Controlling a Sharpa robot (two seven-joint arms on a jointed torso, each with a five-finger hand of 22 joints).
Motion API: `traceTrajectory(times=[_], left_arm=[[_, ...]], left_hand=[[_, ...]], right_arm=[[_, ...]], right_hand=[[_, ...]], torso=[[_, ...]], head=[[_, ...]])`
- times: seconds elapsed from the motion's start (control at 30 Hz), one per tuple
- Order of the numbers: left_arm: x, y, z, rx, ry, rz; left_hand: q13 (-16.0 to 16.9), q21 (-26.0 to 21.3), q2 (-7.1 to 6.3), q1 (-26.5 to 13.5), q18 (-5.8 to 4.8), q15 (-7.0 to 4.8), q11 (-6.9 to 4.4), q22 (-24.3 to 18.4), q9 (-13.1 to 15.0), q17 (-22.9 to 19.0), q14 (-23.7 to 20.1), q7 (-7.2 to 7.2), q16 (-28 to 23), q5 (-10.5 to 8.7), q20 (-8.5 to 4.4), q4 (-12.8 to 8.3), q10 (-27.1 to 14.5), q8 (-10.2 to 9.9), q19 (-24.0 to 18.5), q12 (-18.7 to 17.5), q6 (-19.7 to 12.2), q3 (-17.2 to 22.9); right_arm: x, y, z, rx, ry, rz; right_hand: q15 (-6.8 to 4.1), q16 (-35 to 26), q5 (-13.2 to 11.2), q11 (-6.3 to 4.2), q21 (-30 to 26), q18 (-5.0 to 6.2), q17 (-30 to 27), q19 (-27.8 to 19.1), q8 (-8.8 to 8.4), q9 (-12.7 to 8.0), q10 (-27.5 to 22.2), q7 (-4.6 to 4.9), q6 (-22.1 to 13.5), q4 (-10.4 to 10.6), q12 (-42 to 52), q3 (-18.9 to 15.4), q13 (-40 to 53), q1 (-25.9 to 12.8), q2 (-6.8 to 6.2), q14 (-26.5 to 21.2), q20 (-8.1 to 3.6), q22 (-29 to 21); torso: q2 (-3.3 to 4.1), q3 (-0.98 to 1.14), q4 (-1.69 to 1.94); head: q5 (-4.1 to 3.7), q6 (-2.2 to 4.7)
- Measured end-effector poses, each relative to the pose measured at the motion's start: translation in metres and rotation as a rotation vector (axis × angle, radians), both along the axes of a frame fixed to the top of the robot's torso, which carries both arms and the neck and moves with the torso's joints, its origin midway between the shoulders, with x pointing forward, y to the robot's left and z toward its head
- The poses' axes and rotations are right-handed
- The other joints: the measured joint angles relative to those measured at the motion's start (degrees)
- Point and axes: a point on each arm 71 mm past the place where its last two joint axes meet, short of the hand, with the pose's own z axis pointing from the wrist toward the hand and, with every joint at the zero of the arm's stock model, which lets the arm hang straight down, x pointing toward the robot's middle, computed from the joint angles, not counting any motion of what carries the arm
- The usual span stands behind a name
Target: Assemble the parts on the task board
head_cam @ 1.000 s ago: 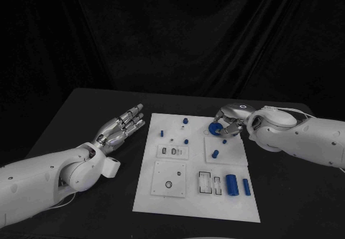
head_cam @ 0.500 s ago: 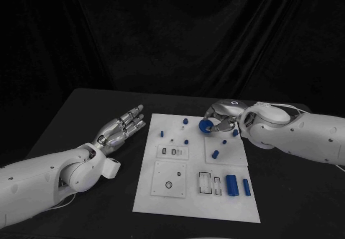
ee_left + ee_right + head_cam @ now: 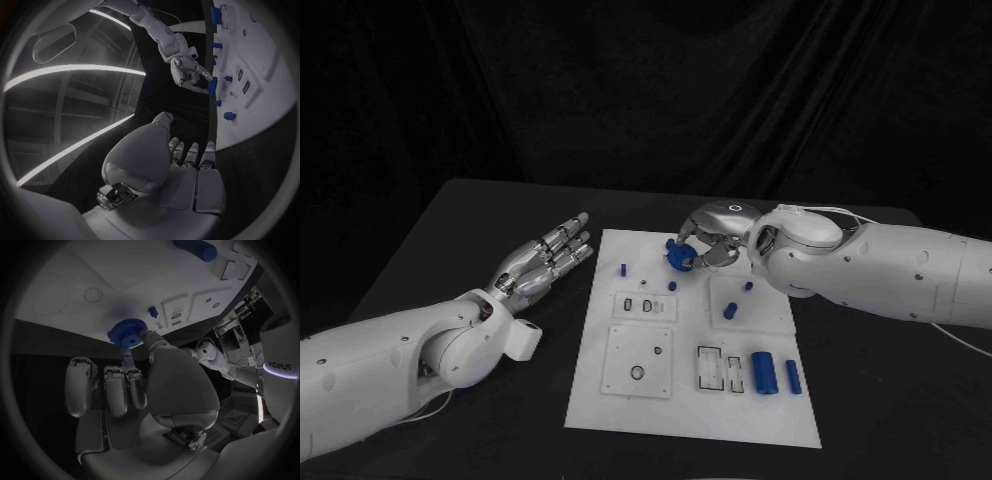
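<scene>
One blue gear point(image 3: 679, 257) pinched in right hand point(image 3: 704, 246) fingertips, over task board point(image 3: 689, 400).

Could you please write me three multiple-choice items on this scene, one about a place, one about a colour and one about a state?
1. Where is the gear wheel?
A. Lying on the near end of the white board
B. Held in the right hand above the far end of the white board
C. On the black table beside the left arm

2. What colour is the big cylinder lying near the board's near right corner?
A. Blue
B. White
C. Black

3. How is the left hand?
A. Closed round a peg
B. Pressing down on the board
C. Open, fingers stretched out, holding nothing

Answers:
1 B: the right hand pinches the gear over the far part of the white board, as the right wrist view also shows.
2 A: it is blue against the white plate.
3 C: it hangs over the black table, left of the board, with nothing in it.
</scene>
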Motion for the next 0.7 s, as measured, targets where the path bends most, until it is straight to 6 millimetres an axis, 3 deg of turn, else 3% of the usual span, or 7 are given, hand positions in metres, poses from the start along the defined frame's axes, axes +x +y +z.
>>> traceTrajectory(times=[0.53,0.6,0.7], left_arm=[[0.001,-0.003,-0.001,-0.001,0.003,-0.008],[0.001,-0.003,-0.001,-0.001,0.003,-0.008],[0.001,-0.003,-0.001,-0.001,0.003,-0.009]], left_hand=[[0.02,0.0,0.0,0.0,0.0,0.33,0.0,0.0,0.0,-0.05,0.08,0.0,0.0,0.0,0.41,-0.09,0.0,0.0,0.0,0.0,0.0,0.09],[0.02,0.0,0.0,0.0,0.0,0.41,-0.01,0.0,0.0,-0.05,0.0,0.0,0.0,0.0,0.41,-0.16,0.0,0.0,0.0,0.0,0.0,0.16],[0.02,0.0,0.0,0.0,0.0,0.41,0.0,0.0,0.0,-0.05,0.0,0.0,0.0,0.0,0.41,-0.16,0.0,0.0,0.0,0.0,0.0,0.16]], right_arm=[[0.019,0.028,-0.003,-0.031,0.0,0.024],[0.02,0.029,-0.003,-0.031,0.0,0.026],[0.02,0.029,-0.003,-0.034,0.001,0.025]], right_hand=[[0.0,0.0,-0.45,0.0,-0.05,0.01,0.0,0.02,0.28,0.0,0.0,-0.32,-0.31,0.1,0.0,0.1,-0.01,-0.1,-0.12,0.0,0.02,-0.01],[0.0,0.0,-0.64,0.0,-0.65,0.01,0.0,0.02,2.2,0.0,0.0,-0.54,-0.53,0.1,0.0,0.1,-0.01,-0.52,-0.54,0.0,0.02,-0.01],[0.12,0.0,-1.55,0.44,-1.82,0.01,0.0,-0.42,3.47,0.0,-0.04,-1.35,-1.34,0.51,0.0,0.19,-0.01,-0.54,-0.53,-0.13,0.46,-0.01]], torso=[[-0.01,-0.01,0.07],[-0.01,-0.01,0.09],[0.03,0.02,0.11]], head=[[0.05,-0.03],[-0.03,-0.08],[-0.04,-0.16]])
